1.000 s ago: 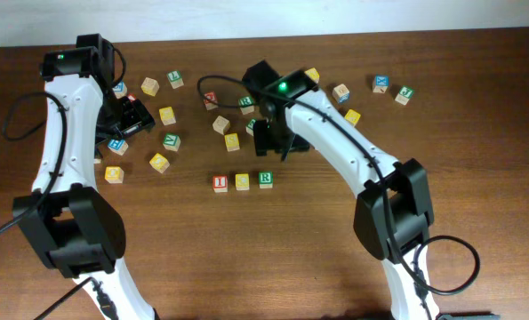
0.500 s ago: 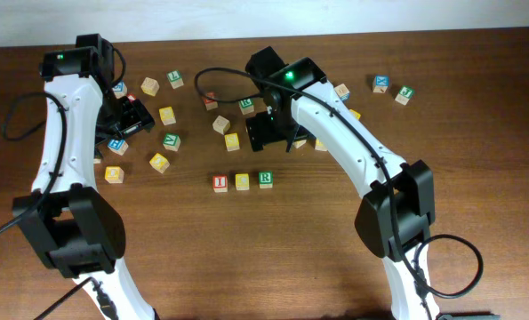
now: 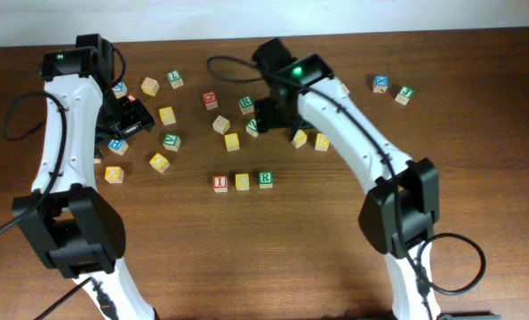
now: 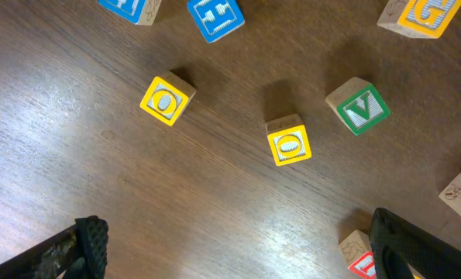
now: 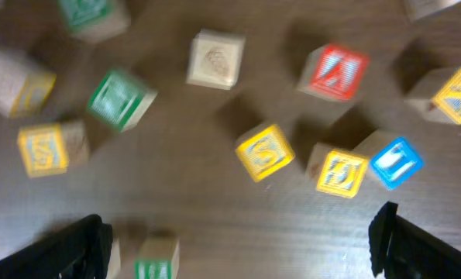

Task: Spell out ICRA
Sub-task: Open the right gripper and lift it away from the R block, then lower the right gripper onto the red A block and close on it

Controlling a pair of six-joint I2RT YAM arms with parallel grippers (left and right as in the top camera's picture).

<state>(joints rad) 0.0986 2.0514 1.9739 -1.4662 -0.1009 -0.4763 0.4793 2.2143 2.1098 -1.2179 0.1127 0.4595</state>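
Three cubes stand in a row at mid-table: red I, yellow C, green R. A red-lettered cube lies among the loose cubes at the back. In the right wrist view this cube reads like an A upside down, though blurred. My right gripper hovers behind the row over loose cubes, open and holding nothing. A green cube lies below near its left finger. My left gripper is open over loose cubes at the left.
Loose letter cubes lie scattered across the back of the table. They include two yellow O cubes, a green V, and a blue and a green cube at the far right. A red-faced cube sits by my left gripper's right finger.
My right gripper has moved back, away from the row of three cubes, to above the loose cubes. The left arm has not moved.
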